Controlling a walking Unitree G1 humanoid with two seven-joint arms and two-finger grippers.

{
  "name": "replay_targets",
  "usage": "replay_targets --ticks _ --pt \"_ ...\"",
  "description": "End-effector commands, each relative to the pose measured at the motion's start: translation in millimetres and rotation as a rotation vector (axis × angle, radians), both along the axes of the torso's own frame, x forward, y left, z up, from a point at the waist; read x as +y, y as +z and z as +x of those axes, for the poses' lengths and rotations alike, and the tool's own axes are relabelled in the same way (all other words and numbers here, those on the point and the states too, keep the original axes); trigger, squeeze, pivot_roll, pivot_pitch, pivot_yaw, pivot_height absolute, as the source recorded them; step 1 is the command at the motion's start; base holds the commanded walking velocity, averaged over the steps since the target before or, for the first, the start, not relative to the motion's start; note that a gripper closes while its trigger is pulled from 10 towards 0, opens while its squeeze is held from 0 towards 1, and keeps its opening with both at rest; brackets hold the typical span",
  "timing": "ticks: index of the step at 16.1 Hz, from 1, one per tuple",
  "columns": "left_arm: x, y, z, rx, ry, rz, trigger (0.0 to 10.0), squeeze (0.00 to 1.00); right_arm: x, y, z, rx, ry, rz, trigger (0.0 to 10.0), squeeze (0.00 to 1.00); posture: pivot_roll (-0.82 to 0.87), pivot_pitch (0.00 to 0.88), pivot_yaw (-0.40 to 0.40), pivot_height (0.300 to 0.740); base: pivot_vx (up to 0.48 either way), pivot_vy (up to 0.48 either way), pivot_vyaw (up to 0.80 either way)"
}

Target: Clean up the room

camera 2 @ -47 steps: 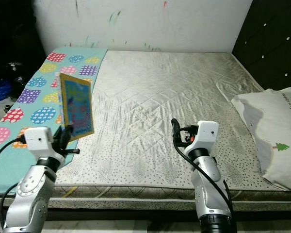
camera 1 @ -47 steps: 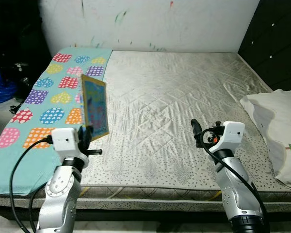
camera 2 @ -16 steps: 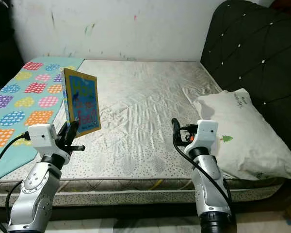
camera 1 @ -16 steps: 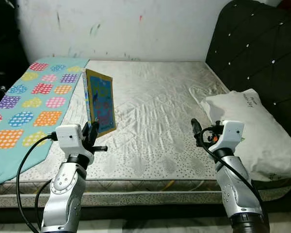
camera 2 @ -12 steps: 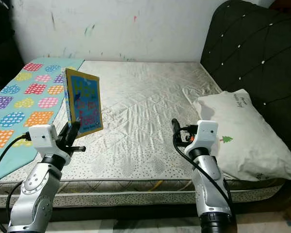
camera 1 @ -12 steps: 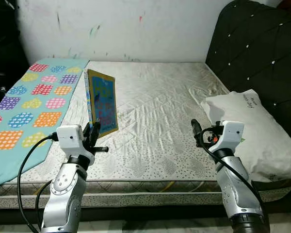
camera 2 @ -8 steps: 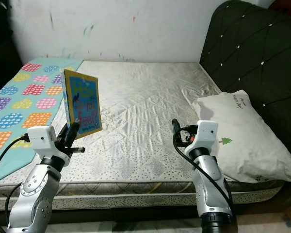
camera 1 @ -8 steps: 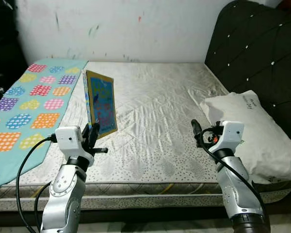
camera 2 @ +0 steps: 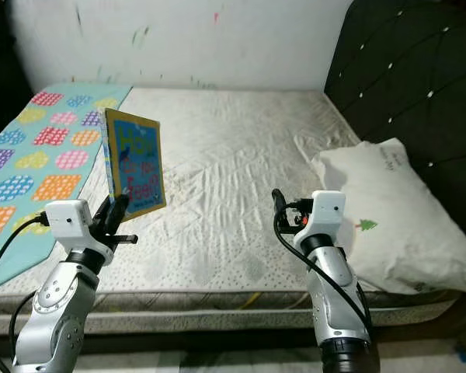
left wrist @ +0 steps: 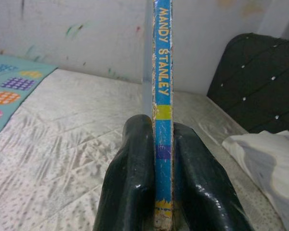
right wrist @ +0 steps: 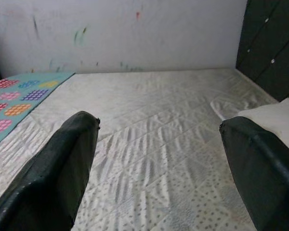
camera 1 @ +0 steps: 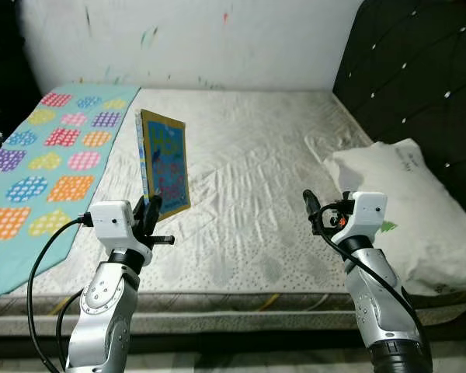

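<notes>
While standing at the long side of the bare quilted grey mattress [camera 1: 256, 179], the robot is holding a thin blue and yellow children's picture book [camera 1: 165, 162] upright in its left gripper [camera 1: 148, 211], fingers [left wrist: 130, 183] pinching the lower spine. Judged from the grip, gripping the spine is keeping the cover from flopping while it is being carried off the mattress. The right gripper [right wrist: 159, 168] is hovering over the mattress's near edge, fingers spread wide and carrying nothing, probably being kept ready for another item. Left of the book, a turquoise sheet with dotted colour patches [camera 1: 39, 167] is covering the mattress's side. Right of the book, a white pillow with a small green tree print [camera 1: 404, 194] is lying against the black tufted headboard [camera 1: 419, 70]. Beyond the mattress, the white wall [camera 1: 194, 39] is showing paint flecks.
</notes>
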State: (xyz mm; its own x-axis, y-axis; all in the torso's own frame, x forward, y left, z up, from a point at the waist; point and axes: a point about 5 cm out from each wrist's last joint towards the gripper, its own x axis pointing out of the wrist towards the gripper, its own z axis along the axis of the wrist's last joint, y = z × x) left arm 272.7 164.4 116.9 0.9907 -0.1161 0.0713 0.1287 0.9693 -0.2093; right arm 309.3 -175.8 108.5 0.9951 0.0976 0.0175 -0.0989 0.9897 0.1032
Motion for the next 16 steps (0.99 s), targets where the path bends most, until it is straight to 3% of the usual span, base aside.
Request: replay_targets --ticks 1,16 --pt "-1.9 15.0 0.9 -0.075 -0.015 0.007 10.0 0.00 -1.3 4.5 2.3 -0.018 0.004 -0.014 10.0 0.00 0.00 0.000 -0.035 0.740 0.390 0.000 0.00" --pt "-1.3 15.4 1.6 -0.072 -0.015 0.007 10.0 0.00 -3.1 4.6 1.7 -0.020 -0.001 -0.021 10.0 0.00 0.00 0.000 -0.030 0.740 0.370 0.000 0.00"
